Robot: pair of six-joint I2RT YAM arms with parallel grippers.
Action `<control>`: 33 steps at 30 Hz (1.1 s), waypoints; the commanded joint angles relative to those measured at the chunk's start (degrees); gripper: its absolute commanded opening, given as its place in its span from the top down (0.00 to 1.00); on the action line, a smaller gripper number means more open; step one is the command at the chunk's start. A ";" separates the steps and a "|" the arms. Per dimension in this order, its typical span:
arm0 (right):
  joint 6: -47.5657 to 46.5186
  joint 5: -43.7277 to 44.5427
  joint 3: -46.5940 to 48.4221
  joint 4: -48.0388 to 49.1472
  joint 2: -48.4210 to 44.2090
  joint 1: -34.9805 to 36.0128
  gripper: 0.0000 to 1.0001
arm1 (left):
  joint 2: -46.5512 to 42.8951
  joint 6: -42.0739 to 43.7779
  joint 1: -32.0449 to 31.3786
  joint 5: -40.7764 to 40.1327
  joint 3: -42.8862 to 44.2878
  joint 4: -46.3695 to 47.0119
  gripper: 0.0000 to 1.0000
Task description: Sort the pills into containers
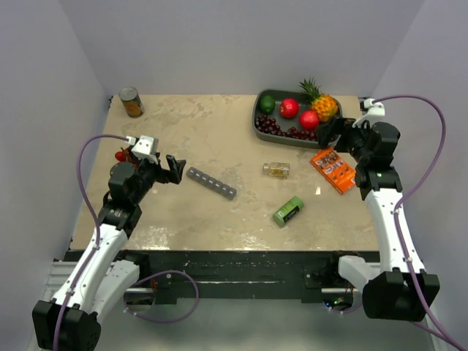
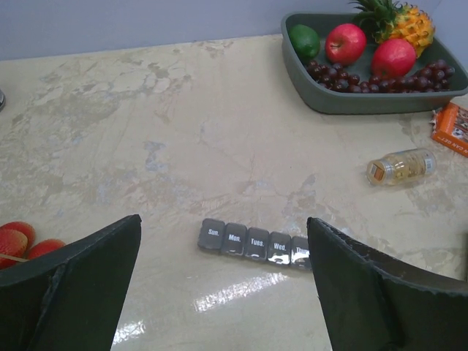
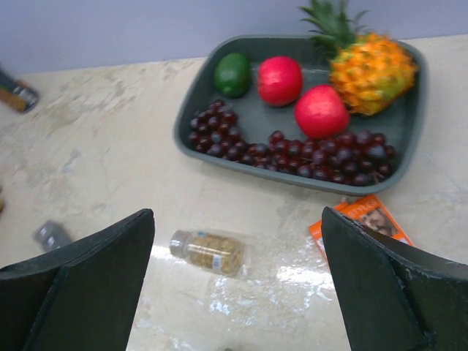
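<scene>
- left gripper [image 2: 223, 219]: fingers spread wide, nothing between them, hanging over the table just left of the pill organizer [image 1: 211, 183]
- pill organizer: grey strip, lies diagonally mid-table, visible lids closed (Sun.–Wed. readable)
- pills [image 3: 212, 254]: amber, inside the clear bottle [image 1: 276, 170], which lies on its side between the pill organizer and the orange packet [image 1: 333, 170]
- right gripper [image 3: 238, 212]: fingers apart, empty, near the fruit tray [image 2: 365, 104]

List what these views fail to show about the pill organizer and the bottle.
- Left wrist: right end of the pill organizer, past Wed., hidden behind the left gripper.
- Right wrist: organizer only a blurred corner at the left edge.
- All views: pills in the bottle too small to count; the shut organizer hides its contents.
</scene>
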 commanded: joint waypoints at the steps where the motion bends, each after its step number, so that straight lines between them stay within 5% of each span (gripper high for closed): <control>1: -10.27 -19.83 0.17 1.80 0.10 -0.10 0.01 | 0.72 0.12 -0.29 1.45 2.69 1.70 0.00; 4: -17.21 -34.01 -0.09 0.92 1.25 1.48 0.01 | 1.42 -0.67 -0.38 1.97 2.86 0.91 0.00; 11: -31.66 -38.87 1.75 -8.03 4.84 14.91 0.01 | 1.34 -6.99 -0.29 3.82 1.11 -3.13 0.00; 24: -43.62 -21.32 6.23 -15.34 16.71 38.91 0.01 | -3.32 -12.71 -0.29 5.14 -0.21 -12.18 0.00; 33: -41.96 -8.38 12.39 -14.73 29.54 49.91 0.01 | -5.25 -12.37 -0.29 3.12 1.54 -16.32 0.01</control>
